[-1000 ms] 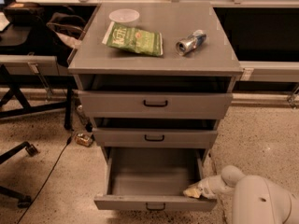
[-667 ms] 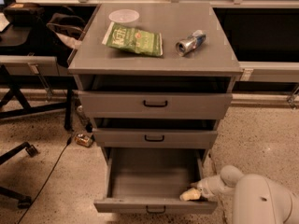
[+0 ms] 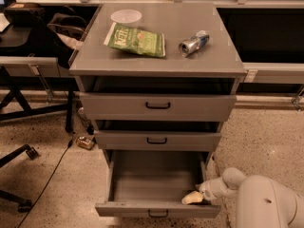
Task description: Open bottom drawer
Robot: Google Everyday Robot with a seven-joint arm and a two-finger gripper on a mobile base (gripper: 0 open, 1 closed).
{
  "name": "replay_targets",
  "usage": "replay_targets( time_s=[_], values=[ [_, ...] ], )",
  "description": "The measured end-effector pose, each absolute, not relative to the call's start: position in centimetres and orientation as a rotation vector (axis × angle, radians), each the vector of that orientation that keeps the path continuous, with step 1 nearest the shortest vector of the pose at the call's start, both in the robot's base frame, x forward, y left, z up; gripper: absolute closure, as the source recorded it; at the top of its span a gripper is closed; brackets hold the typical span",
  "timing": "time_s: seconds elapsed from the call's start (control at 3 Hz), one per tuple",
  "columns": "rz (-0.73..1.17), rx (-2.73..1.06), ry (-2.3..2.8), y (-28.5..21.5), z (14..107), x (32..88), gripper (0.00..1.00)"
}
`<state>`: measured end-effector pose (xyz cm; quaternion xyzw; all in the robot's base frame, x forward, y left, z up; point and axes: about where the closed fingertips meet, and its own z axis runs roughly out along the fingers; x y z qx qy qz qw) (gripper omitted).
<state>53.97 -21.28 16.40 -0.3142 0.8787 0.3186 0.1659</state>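
The bottom drawer (image 3: 156, 209) of the grey cabinet is pulled far out, its empty grey inside showing, its low front panel with a small black bar handle (image 3: 157, 214) at the lower edge of the view. My gripper (image 3: 192, 198) reaches from the right over the drawer's front right corner, its pale fingertips inside the drawer just behind the front panel. The white arm (image 3: 263, 201) fills the lower right corner.
The middle drawer (image 3: 156, 140) and top drawer (image 3: 157, 106) stand slightly out. On the cabinet top lie a green chip bag (image 3: 136, 39), a can on its side (image 3: 193, 42) and a white bowl (image 3: 126, 16). A black chair base (image 3: 19, 156) and cable lie left on the speckled floor.
The bottom drawer has come further out toward the camera, and my gripper has moved with it toward the front and slightly left.
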Motion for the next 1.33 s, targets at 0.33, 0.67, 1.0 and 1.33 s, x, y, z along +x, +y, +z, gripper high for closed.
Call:
replay_targets(
  time_s=[0.33,0.67,1.0,1.33],
  values=[
    [0.925,-0.904,2.499,-21.3,16.8,53.7,0.0],
    [0.957,-0.941,2.459,-24.2,21.2,53.0,0.0],
    [1.084,-0.99,2.44,-23.1,22.6,51.0,0.0],
    [1.084,-0.99,2.44,-23.1,22.6,51.0,0.0]
  ],
)
